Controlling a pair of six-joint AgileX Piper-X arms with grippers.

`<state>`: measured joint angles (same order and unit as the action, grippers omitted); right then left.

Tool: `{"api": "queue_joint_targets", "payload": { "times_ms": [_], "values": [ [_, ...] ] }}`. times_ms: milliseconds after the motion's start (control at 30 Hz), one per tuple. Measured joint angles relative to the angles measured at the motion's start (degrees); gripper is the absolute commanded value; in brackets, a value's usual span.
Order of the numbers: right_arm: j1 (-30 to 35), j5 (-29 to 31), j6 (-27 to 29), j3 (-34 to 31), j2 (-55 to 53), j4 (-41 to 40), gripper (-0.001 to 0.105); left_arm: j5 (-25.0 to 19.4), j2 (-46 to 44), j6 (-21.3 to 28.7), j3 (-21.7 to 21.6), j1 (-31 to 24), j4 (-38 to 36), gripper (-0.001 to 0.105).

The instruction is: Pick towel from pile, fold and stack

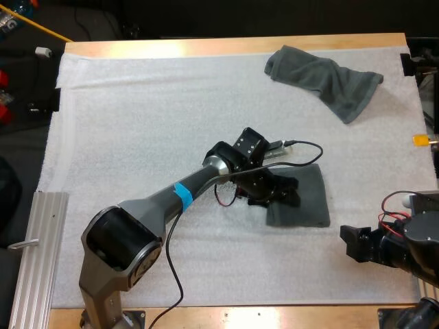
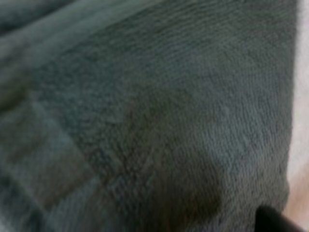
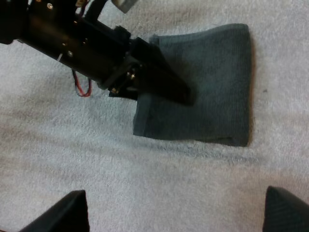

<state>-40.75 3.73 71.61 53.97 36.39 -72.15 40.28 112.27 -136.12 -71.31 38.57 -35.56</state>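
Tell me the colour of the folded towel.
The folded towel is plain dark grey-green, clearest in the right wrist view.

My left arm point(image 1: 199, 181) is a smooth silver-grey tube running from the frame's lower left toward its centre, ringed by a band of bright blue tape point(image 1: 182, 194). Its large joint housing point(image 1: 118, 241) is grey with a round black cap. My left gripper point(image 1: 285, 193) is matt black and boxy, dotted with small bright screws point(image 3: 70, 52). My right gripper point(image 1: 350, 243), at the lower right, is black and blocky too, with wedge-shaped black fingers point(image 3: 72, 215).
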Motion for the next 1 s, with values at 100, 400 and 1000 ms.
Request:
{"api": "queue_joint_targets", "payload": {
  "times_ms": [100, 400, 1000],
  "values": [
    [0.0, 0.0, 0.0, 0.0, 0.0, 0.0, 0.071, 0.0, 0.0, -0.1, 0.0, 0.1, 0.0, 0.043],
    [0.0, 0.0, 0.0, 0.0, 0.0, 0.0, 0.071, -5.5, -1.0, 5.9, -0.1, 0.0, -5.5, 0.0],
    [0.0, 0.0, 0.0, 0.0, 0.0, 0.0, 0.071, -36.1, -6.6, 32.6, -0.2, -19.7, -34.8, 0.0]
  ]
}}
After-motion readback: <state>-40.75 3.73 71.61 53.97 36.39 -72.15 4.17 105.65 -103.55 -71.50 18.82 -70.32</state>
